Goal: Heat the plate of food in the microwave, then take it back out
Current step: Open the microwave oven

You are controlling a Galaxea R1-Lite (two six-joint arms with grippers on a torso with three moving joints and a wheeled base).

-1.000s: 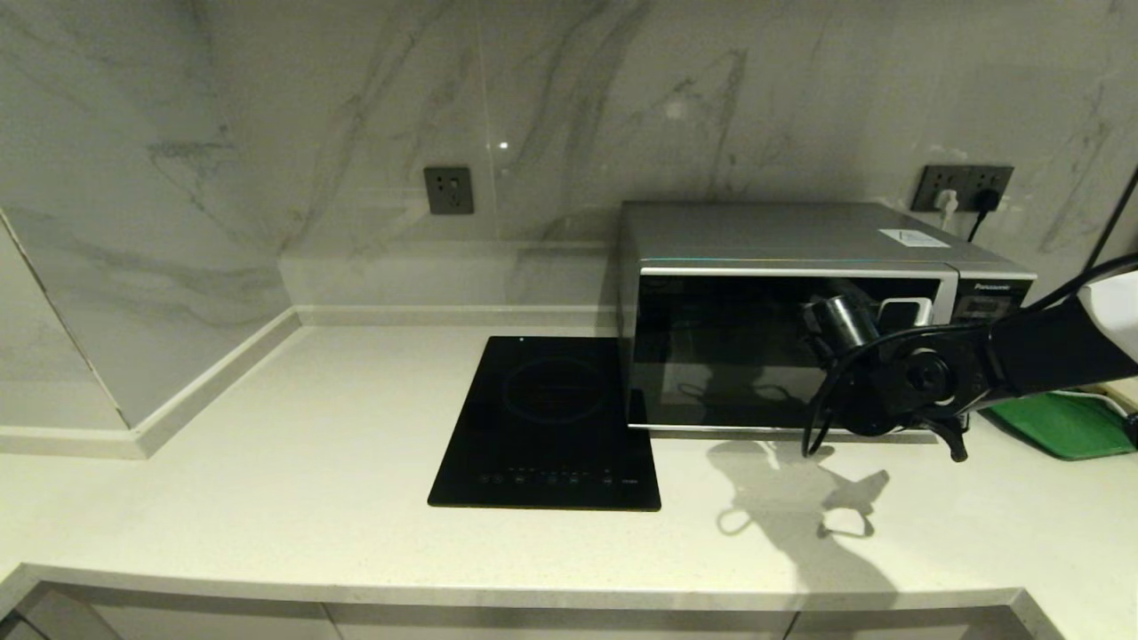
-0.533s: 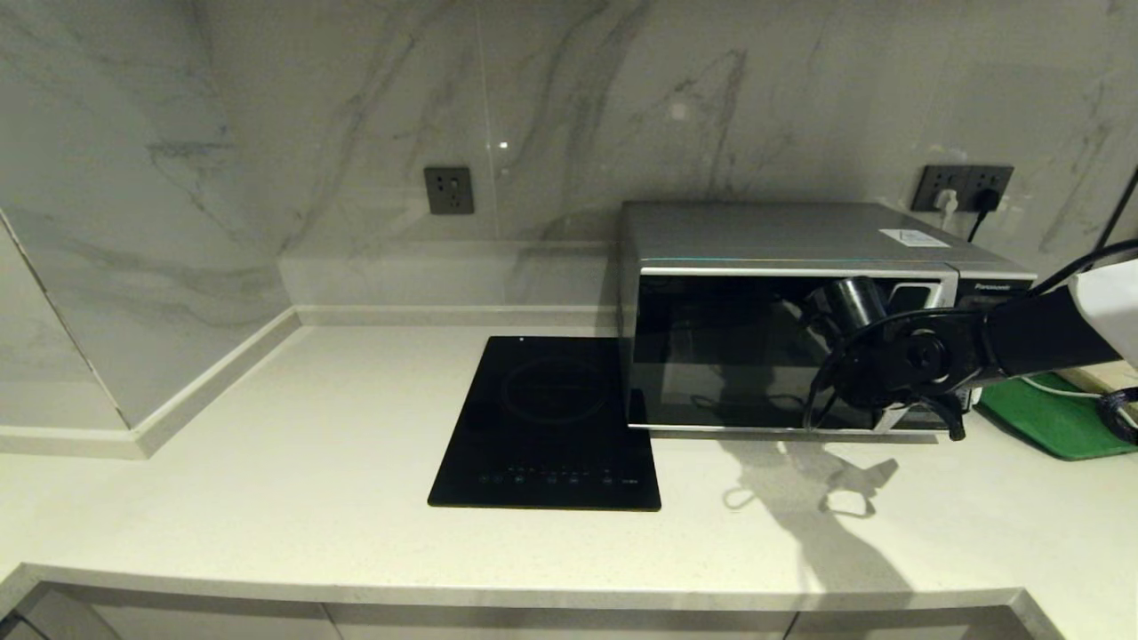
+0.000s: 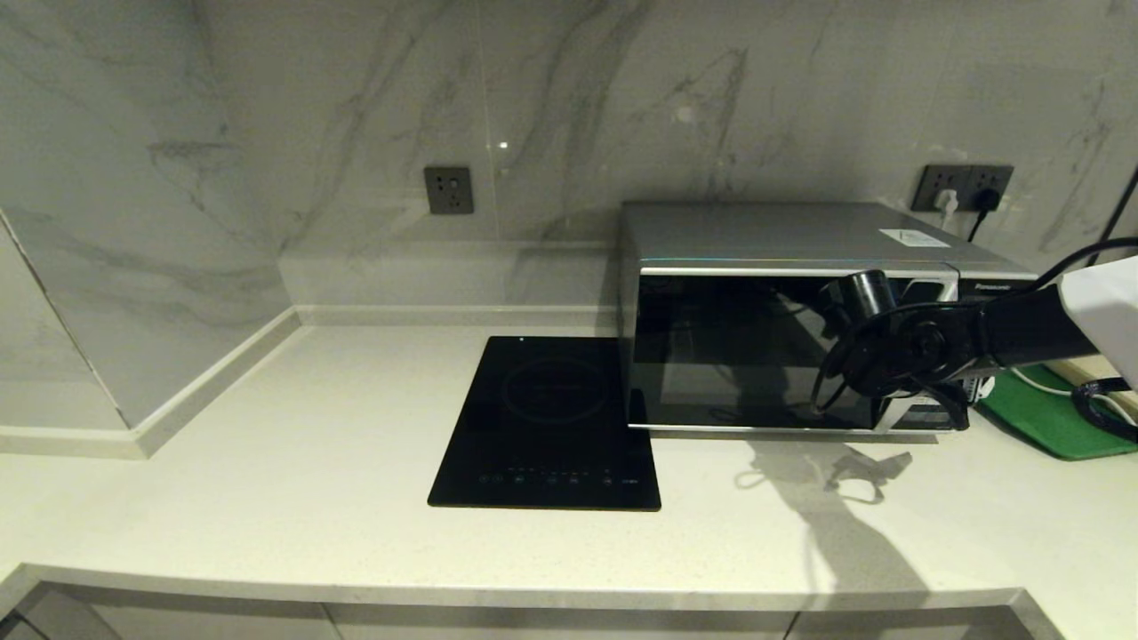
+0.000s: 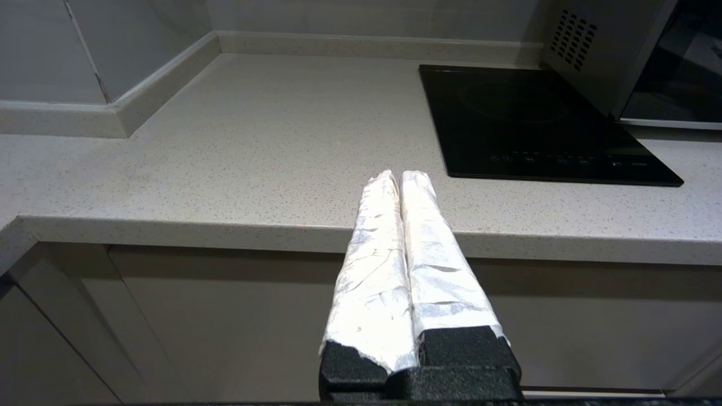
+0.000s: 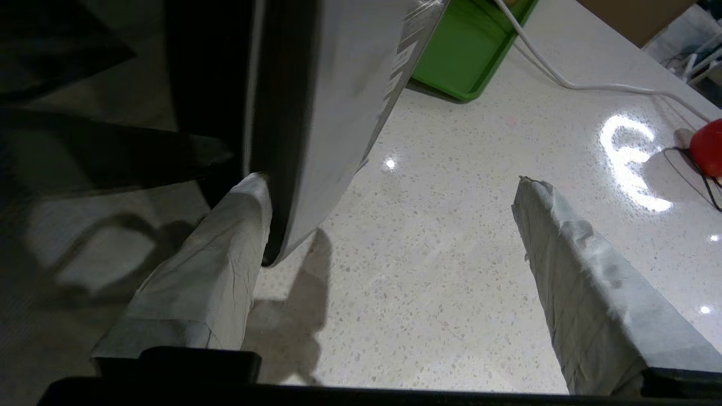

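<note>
The silver microwave [image 3: 782, 240] stands at the back right of the counter with its dark glass door [image 3: 729, 347] facing me. My right gripper [image 3: 933, 411] hangs in front of the door's right end, low near the black button panel. In the right wrist view the right gripper [image 5: 389, 180] is open and wide, and one taped finger [image 5: 225, 254] touches the dark edge at the microwave's [image 5: 338, 84] lower front corner. The other finger is over bare counter. The plate of food is out of view. My left gripper [image 4: 401, 173] is shut and empty, parked off the counter's front edge.
A flat black induction hob [image 3: 547, 427] lies left of the microwave. A green tray [image 3: 1058, 418] sits right of it, with a white cable [image 5: 592, 87] and a red object [image 5: 709, 146] beyond. Wall sockets [image 3: 965, 187] are behind the microwave.
My right arm has moved closer to the microwave's front, shifting slightly right toward the button panel end. The left arm has not moved.
</note>
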